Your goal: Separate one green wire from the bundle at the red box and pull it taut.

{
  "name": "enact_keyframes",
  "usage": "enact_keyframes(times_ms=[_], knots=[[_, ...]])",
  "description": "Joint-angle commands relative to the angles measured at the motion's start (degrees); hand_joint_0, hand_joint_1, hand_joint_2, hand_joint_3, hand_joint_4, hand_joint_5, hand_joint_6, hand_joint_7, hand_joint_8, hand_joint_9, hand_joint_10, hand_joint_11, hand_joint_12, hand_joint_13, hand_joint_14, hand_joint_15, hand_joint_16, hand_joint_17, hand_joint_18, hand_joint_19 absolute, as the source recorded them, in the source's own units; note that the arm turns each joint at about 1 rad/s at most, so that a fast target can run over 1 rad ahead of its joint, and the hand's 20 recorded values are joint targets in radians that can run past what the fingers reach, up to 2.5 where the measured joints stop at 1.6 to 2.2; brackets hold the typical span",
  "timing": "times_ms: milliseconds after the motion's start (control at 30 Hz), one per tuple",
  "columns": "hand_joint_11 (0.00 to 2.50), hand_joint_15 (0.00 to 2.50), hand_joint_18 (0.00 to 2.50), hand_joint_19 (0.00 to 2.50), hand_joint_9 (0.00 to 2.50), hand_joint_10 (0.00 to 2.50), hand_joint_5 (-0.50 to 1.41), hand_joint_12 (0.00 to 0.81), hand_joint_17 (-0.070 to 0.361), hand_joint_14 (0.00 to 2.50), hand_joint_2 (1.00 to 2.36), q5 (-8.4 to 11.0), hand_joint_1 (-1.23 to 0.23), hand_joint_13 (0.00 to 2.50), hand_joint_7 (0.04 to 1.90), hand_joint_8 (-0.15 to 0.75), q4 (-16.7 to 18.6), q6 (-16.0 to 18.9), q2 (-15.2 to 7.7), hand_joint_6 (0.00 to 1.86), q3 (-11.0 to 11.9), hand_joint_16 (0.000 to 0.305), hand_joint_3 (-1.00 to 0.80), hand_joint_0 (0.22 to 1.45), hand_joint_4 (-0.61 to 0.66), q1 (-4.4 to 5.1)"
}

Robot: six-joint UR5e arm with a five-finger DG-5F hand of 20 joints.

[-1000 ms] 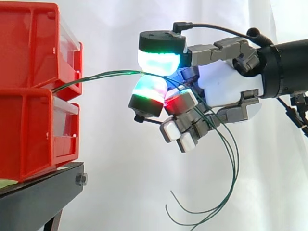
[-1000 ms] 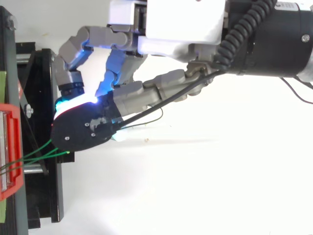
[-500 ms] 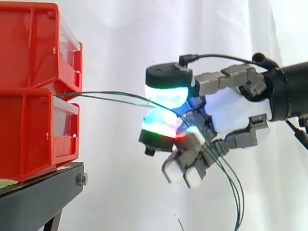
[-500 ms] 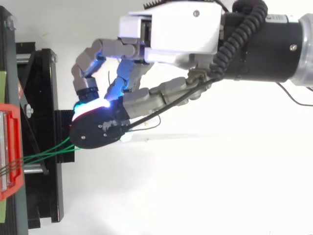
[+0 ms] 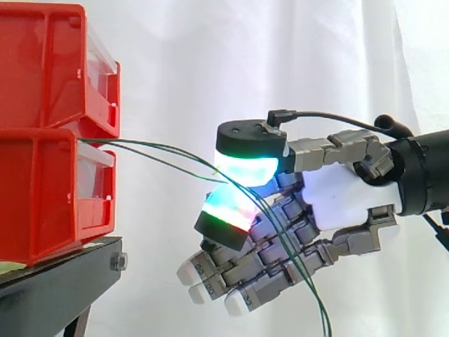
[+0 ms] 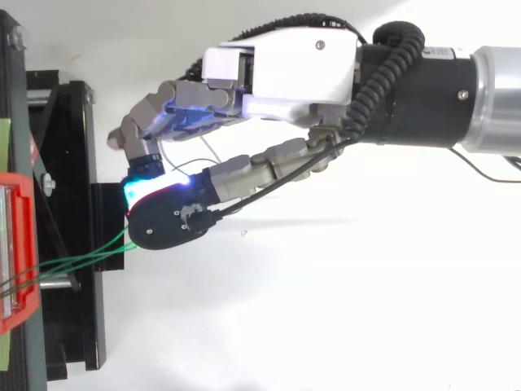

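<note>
**Hand pinching green wires just off the red bins**

Side view: hand (image 5: 344, 193) comes in from the right, level with the lower bin and clear of it. Two glowing pads are closed together: an upper pad (image 5: 245, 168) lit cyan-green under a black cap, and a lower pad (image 5: 228, 210) lit green, cyan and red. The green wires (image 5: 130, 143) are pinched between them. The other fingers are only loosely bent and reach down-left below the pinch. They hold nothing, though the wire tails cross over them.

At least two strands are visible. They leave the stacked red bins (image 5: 42, 196) at the seam between the upper and lower bin and run right to the pinch. They spread slightly and bow gently, so they are not dead straight. Past the pads the tails drop down-right and leave the bottom edge.

The bins sit on a black stand (image 5: 56, 281) before a white curtain (image 5: 175, 56).

Top view: hand (image 6: 281, 77) comes from the right, with the pads just right of the stand. The wires (image 6: 81, 259) slant from the red bin at the left edge up to the pads.
</note>
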Motion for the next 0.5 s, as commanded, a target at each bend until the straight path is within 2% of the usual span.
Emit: enact_keyframes(times_ms=[0, 33, 100, 267, 400, 467], knots=[[0.0, 0.0, 0.22, 0.0, 0.18, 0.0, -0.13, 0.341, 0.126, 0.0, 1.0, 0.03, -0.77, 0.17, 1.25, 0.215, 0.36, 0.04, 0.0, 0.87, -0.62, 0.056, 0.0, 0.61, -0.04, 0.09], [0.0, 0.0, 0.22, 0.0, 0.18, 0.0, -0.13, 0.341, 0.126, 0.0, 1.0, 0.03, -0.77, 0.17, 1.25, 0.215, 1.24, 0.13, 0.0, 0.87, -1.68, 0.056, 0.0, 0.61, -0.04, 0.0], [0.0, 0.0, 0.22, 0.0, 0.17, 0.0, -0.13, 0.34, 0.126, 0.0, 1.0, 0.03, -0.77, 0.17, 1.25, 0.212, 1.76, 0.13, 0.0, 0.87, -2.12, 0.056, 0.0, 0.61, -0.03, 0.09], [0.0, 0.0, 0.25, 0.0, 0.2, 0.0, -0.13, 0.346, 0.126, 0.0, 1.01, -0.14, -0.77, 0.22, 1.26, 0.224, 8.35, 0.39, 0.0, 0.87, -6.69, 0.056, 0.0, 0.61, -0.02, 0.26], [0.0, 0.0, 0.28, 0.0, 0.23, 0.0, -0.13, 0.348, 0.129, 0.0, 1.01, -0.14, -0.77, 0.24, 1.24, 0.238, 12.13, 0.48, 0.0, 0.87, -7.56, 0.057, 0.0, 0.6, -0.01, 0.26], [0.0, 0.0, 0.29, 0.0, 0.24, 0.0, -0.13, 0.35, 0.129, 0.0, 1.01, -0.06, -0.76, 0.25, 1.24, 0.243, 12.66, 0.39, 0.0, 0.87, -7.56, 0.057, 0.0, 0.61, -0.01, 0.26]])
